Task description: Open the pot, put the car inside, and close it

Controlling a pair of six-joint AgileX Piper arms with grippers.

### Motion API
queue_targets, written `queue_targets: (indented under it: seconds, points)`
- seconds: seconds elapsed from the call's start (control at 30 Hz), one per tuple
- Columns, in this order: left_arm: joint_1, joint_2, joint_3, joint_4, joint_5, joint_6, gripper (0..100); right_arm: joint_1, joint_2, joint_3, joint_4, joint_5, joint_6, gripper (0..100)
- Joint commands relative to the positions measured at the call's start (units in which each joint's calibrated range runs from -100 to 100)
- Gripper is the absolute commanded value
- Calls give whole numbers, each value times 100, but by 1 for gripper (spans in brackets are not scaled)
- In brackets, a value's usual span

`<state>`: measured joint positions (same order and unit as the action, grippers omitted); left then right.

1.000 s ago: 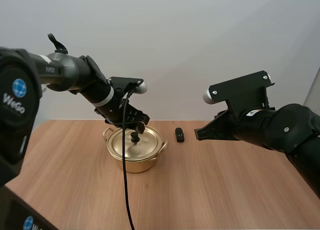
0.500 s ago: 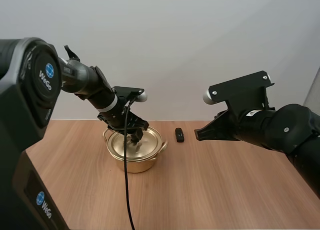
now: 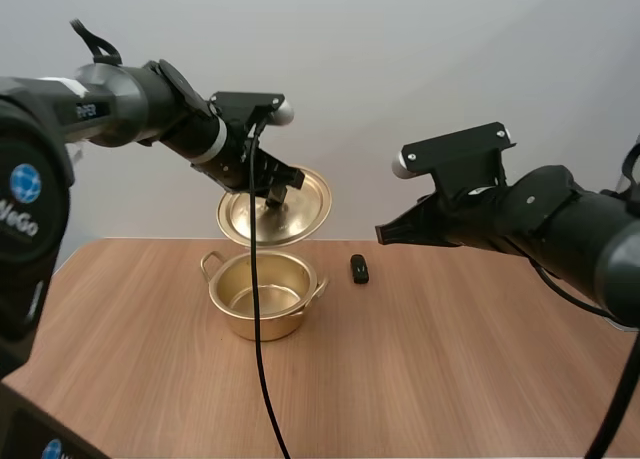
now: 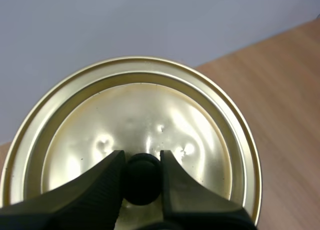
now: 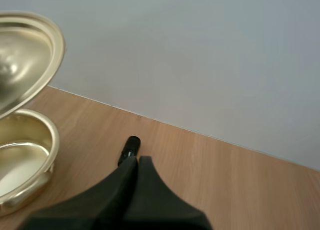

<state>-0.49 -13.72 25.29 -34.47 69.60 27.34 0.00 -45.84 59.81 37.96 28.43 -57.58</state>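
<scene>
The golden lid (image 3: 278, 209) hangs tilted in the air above the open golden pot (image 3: 262, 295), which stands on the table with nothing visible inside. My left gripper (image 3: 274, 191) is shut on the lid's black knob (image 4: 142, 174), the fingertips pinching it from both sides against the lid (image 4: 145, 120). A small black toy car (image 3: 359, 269) lies on the table just right of the pot. My right gripper (image 3: 384, 235) hovers above and right of the car, its fingers together as one wedge (image 5: 138, 162) with the car (image 5: 129, 149) just past the tips. Pot (image 5: 22, 155) and lid (image 5: 25, 49) lie beyond it.
The wooden table (image 3: 450, 379) stretches wide in front of and to the right of the pot. A plain grey wall rises behind the table's far edge.
My left gripper closed on the knob and lifted the lid up off the pot, tilting it. My right arm shifted slightly to the left, toward the car.
</scene>
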Motion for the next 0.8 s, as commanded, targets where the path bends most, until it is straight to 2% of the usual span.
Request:
queue_targets:
  seconds: [0.0, 0.03, 0.1, 0.13, 0.2, 0.37, 0.43, 0.57, 0.77]
  points:
    - [17, -666, -55, -159, -29, -1, 0, 158, 2739, -750, 58, 129, -100, 30]
    - [32, -915, -55, -217, -120, -1, 0, 224, 3148, -969, 41, 146, -100, 45]
    - [96, -1247, -55, -347, -290, -1, 0, 292, 3605, -1310, 30, 158, -100, 61]
    - [133, -1386, -55, -436, -407, -1, 0, 293, 3848, -1483, 30, 237, -100, 66]
    - [254, -1693, -55, -645, -777, -9, 0, 293, 4243, -1730, 41, 312, -91, 66]
    - [655, -2151, -55, -1320, -1218, 36, 0, 293, 4886, -1995, 124, 267, -91, 66]
    - [753, -2214, -55, -1493, -1218, 59, 0, 293, 5083, -2054, 178, 267, -91, 66]
    - [852, -2260, -55, -1825, -1145, 174, 0, 293, 5416, -2116, 204, 253, -100, 66]
    - [858, -2260, -55, -1840, -1029, 262, 0, 293, 5663, -2274, 268, 56, -170, 66]
